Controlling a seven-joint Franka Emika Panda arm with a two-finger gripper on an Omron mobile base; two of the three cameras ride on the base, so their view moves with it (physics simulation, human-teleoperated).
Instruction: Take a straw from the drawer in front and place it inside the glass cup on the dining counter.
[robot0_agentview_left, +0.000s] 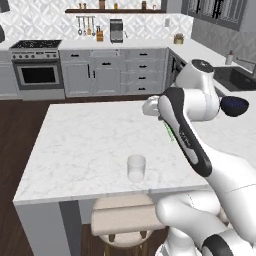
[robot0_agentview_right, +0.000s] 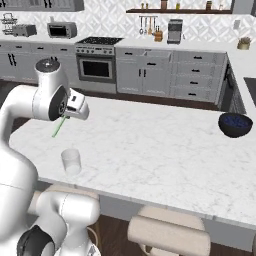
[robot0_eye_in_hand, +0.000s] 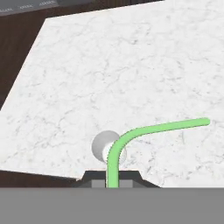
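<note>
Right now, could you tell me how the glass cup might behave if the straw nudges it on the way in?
The cup looks small, thin and empty, so it is probably light and may slide on the smooth marble counter. It stands upright near the edge, so it could tip or fall off. The straw is thin and bent, so it likely flexes.

The arm (robot0_agentview_left: 200, 135) is glossy white, built of thick rounded segments that swell into bulbous joints. A long white panel with a thick black outline runs down 1 side of the forearm (robot0_agentview_left: 186, 135). Dark rings sit where segments meet, 1 near the base (robot0_agentview_left: 217, 246) and another low in the right base view (robot0_agentview_right: 34, 244). A round grey cap tops the upper joint (robot0_agentview_right: 47, 64). The hand (robot0_agentview_right: 75, 106) is a small white block with a dark round face beside it.
</note>
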